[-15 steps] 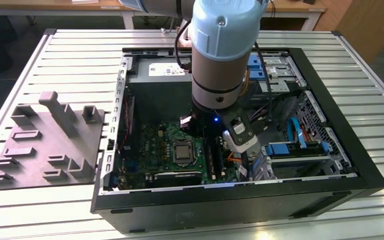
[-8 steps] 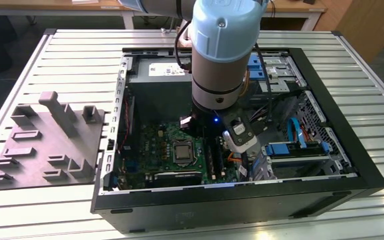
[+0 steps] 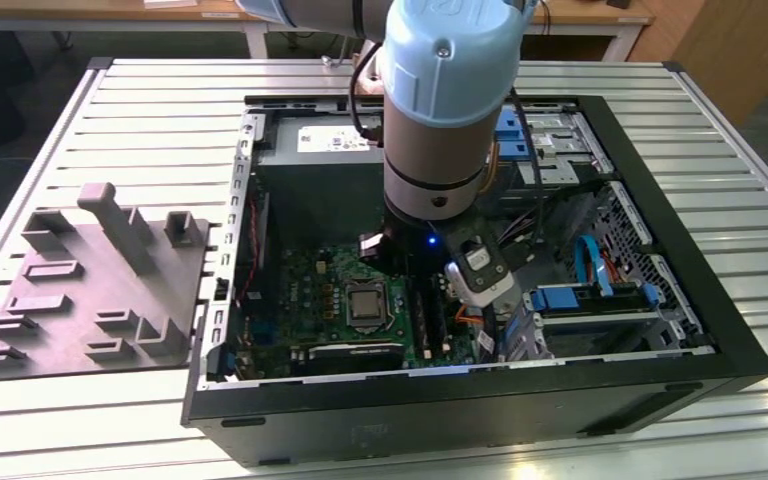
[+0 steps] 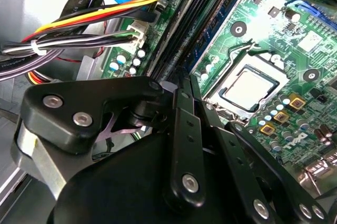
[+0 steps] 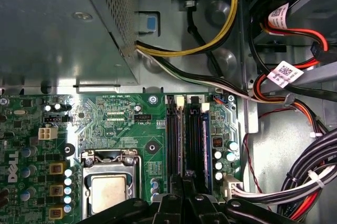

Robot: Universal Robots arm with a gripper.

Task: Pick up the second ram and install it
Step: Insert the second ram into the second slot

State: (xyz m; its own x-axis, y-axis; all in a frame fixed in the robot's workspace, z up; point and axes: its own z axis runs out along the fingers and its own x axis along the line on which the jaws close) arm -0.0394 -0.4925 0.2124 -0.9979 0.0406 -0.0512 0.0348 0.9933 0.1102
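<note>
A thin blue ram (image 5: 207, 150) stands on edge in the outermost slot of the motherboard (image 5: 116, 118), beside the black slot rails (image 5: 175, 139); I cannot tell whether it is the second ram. It also appears as a blue strip (image 4: 215, 23) in the second wrist view. My gripper (image 4: 183, 84) hangs low inside the open computer case (image 3: 704, 300), just over the near end of the slot rails. Its black fingers are pressed together with nothing visible between them. In the first wrist view the gripper (image 5: 184, 187) covers the slots' near ends. In the exterior view the gripper (image 3: 408, 280) sits under the pale blue arm.
The processor socket (image 5: 108, 190) lies beside the slots. Bundled cables (image 4: 79, 29) run close on the other side. The power supply box (image 5: 52, 29) stands past the slots' far end. A grey fixture block (image 3: 91, 290) sits on the slatted table at the exterior view's left.
</note>
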